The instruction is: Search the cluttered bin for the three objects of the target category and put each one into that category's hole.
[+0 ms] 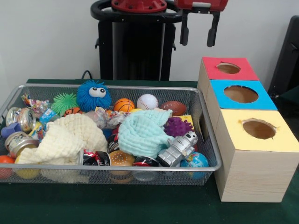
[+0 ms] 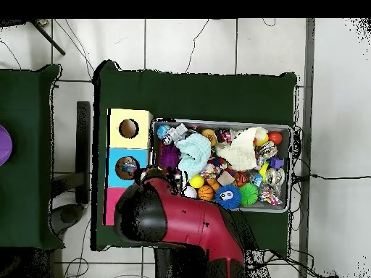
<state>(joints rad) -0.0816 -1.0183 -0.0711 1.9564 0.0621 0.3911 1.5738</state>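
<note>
My gripper hangs open and empty high above the table, by the bin's right end. In the overhead view my red arm covers most of the red box. The wire bin holds a basketball, a baseball and a brown football along its far side. A blue fuzzy ball with eyes, a green spiky ball and a purple spiky ball lie there too. A mint cloth and a cream cloth cover the middle.
Red, blue and yellow boxes with round holes stand in a row right of the bin. A silver toy robot, a globe ball, a toy burger and cans fill the bin's front and left.
</note>
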